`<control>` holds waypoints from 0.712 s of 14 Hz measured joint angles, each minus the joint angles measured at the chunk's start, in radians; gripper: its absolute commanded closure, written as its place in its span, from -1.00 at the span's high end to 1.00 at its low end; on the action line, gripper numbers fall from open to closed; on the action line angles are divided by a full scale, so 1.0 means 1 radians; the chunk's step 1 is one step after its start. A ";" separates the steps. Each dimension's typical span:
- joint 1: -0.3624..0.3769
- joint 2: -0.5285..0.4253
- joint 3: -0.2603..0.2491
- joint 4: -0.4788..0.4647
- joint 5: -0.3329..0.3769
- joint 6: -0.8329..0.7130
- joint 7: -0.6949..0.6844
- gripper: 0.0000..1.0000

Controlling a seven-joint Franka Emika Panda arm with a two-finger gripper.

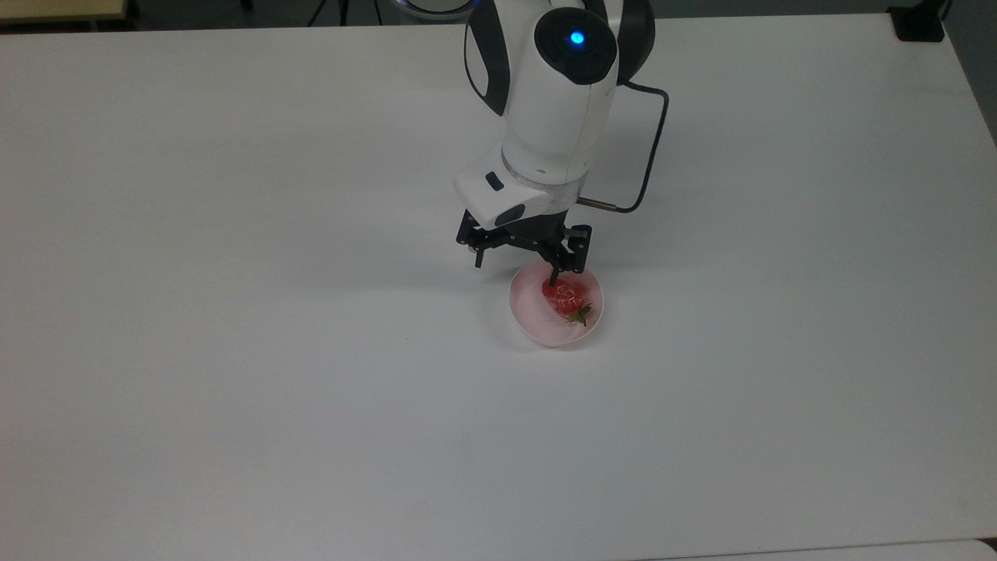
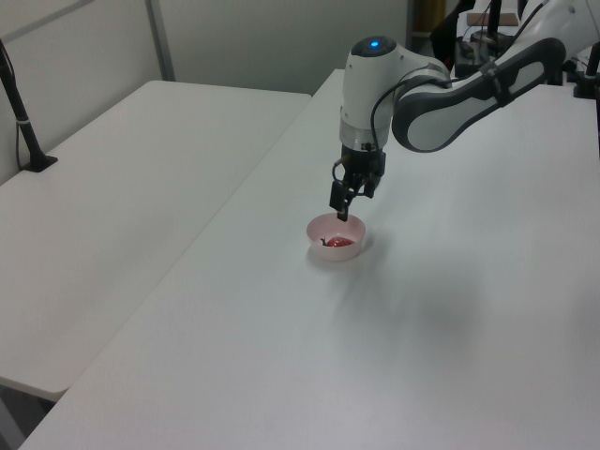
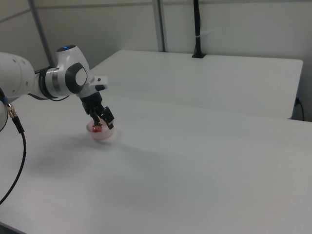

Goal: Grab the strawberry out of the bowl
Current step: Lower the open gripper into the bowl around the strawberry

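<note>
Top view: open hand (image 1: 516,270) above bowl (image 1: 530,323); strawberry (image 1: 566,297) inside.

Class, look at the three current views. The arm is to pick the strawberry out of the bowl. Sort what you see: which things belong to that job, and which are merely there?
Belongs to the job:
- strawberry, lying in the bowl
- pink bowl
- gripper, open above the bowl's rim

Merely there:
- white table
- black cable on the arm
- second table
- black post

A big white table (image 1: 234,389) stood beside another white table (image 2: 112,187). Plain grey walls (image 3: 243,24) stood behind.
</note>
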 measured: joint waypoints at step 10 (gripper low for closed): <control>0.019 0.088 0.085 0.103 -0.108 -0.117 -0.538 0.96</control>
